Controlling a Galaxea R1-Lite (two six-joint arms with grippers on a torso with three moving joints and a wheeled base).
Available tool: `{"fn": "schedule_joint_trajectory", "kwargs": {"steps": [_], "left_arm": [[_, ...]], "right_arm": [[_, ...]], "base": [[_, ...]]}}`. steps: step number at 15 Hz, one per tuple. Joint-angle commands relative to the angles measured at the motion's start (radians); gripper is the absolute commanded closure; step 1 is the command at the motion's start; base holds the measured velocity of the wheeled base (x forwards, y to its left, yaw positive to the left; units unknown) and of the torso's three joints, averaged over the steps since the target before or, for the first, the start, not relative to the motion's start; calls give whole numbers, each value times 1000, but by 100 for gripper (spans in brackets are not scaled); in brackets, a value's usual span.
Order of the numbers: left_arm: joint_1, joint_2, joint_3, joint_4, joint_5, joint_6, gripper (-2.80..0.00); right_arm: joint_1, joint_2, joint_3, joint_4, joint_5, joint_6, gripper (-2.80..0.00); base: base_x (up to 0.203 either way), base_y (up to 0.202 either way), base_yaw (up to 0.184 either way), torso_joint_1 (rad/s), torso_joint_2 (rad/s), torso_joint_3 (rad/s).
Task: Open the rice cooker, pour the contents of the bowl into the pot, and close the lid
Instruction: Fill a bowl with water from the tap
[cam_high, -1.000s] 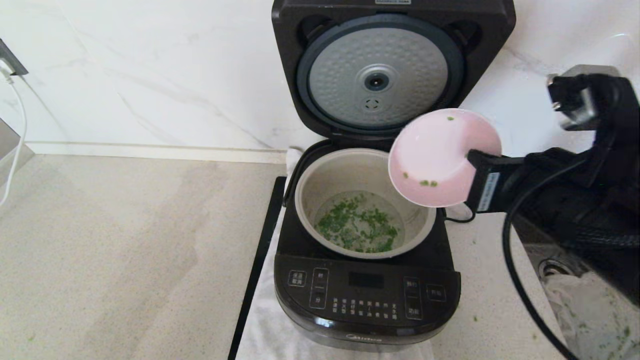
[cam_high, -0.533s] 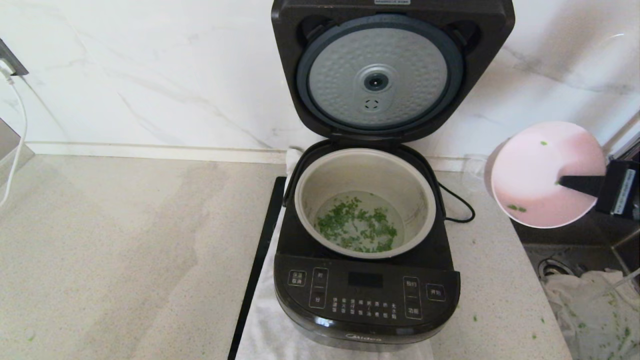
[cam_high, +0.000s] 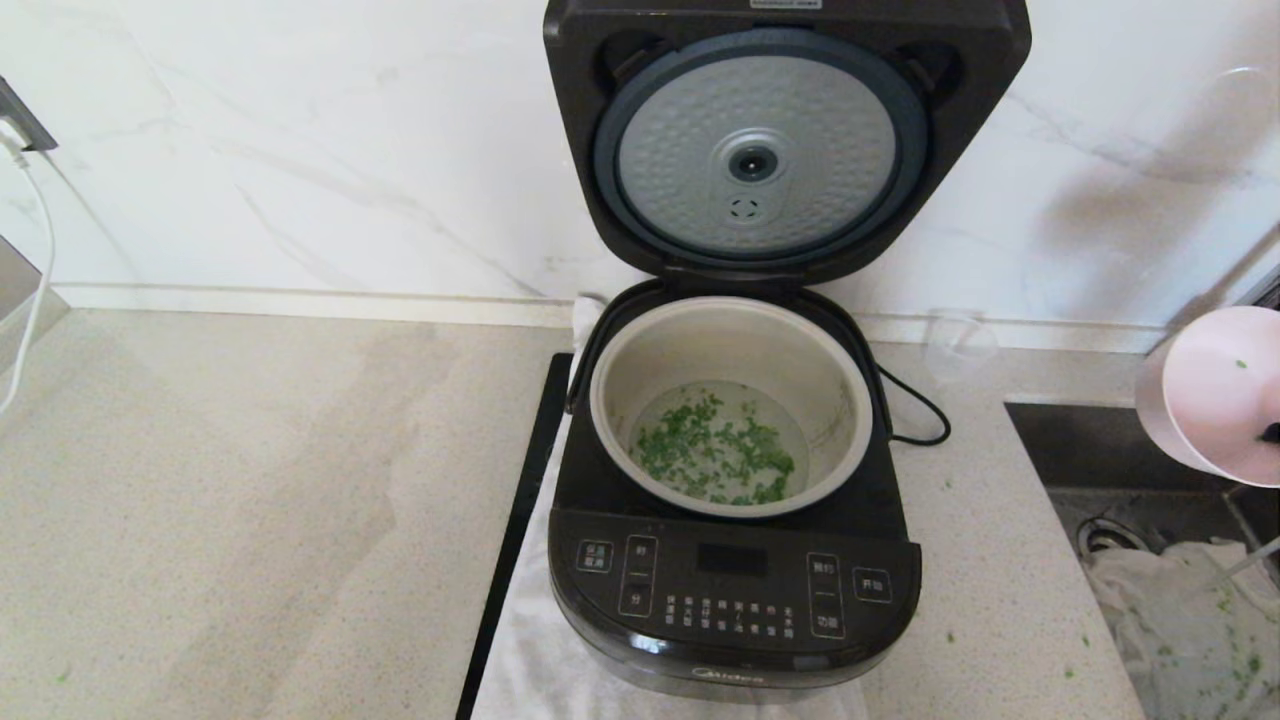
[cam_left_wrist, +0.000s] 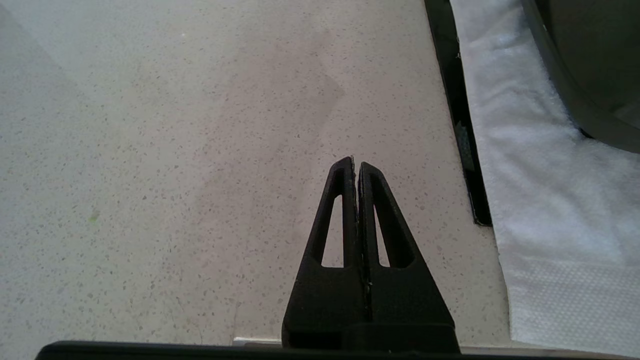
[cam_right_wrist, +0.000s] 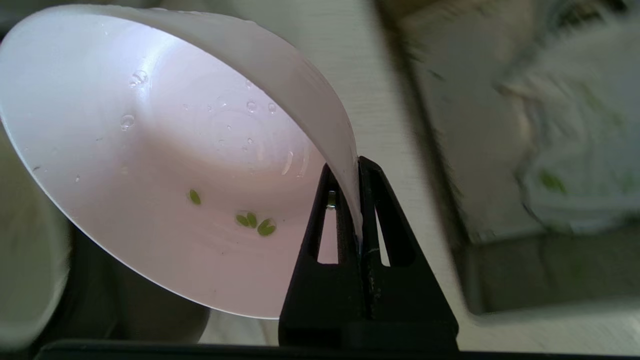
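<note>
- Head view: the pink bowl (cam_high: 1215, 395), over the pot a second ago and beside the cooker half a second ago, now hangs tipped at the far right edge of the picture, above the dark sink (cam_high: 1100, 470); the right arm has all but left the picture.
- The rice cooker (cam_high: 735, 590) has not moved, standing on a white towel (cam_high: 520, 650) with its lid (cam_high: 785, 140) up against the marble wall (cam_high: 300, 150), dimpled silver underside facing forward.
- The chopped green bits (cam_high: 715, 450) lie across the bottom of the inner pot (cam_high: 730, 340); a few cling to the bowl's inside in the right wrist view.
- The right gripper (cam_right_wrist: 358, 162) is clenched on the bowl's rim, one finger inside and one outside the wall.
- The left gripper (cam_left_wrist: 356, 162) hangs over bare speckled countertop (cam_left_wrist: 175, 150) with its fingers pressed together, holding nothing, just beside the black strip (cam_left_wrist: 457, 115) along the towel's edge.
- Wide open counter lies to the cooker's left; on its right a narrower stretch runs to the sink's edge, with a clear plastic cup (cam_high: 958, 345) near the wall behind the cooker's cord (cam_high: 920, 415).
</note>
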Motion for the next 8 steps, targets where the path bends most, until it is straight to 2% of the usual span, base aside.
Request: {"fn": "schedule_joint_trajectory", "kwargs": {"steps": [1,5,8], "left_arm": [[1,-1,0,0,0,1,0],[1,-1,0,0,-1,1,0],[1,-1,0,0,0,1,0]], "right_arm": [[-156,227,-45,21,26,2,0],[-395,454,-182,106,74,6,0],[-529,594,-291,155,119,7,0]], "base": [[0,0,0,0,0,0],[0,0,0,0,0,0],[0,0,0,0,0,0]]}}
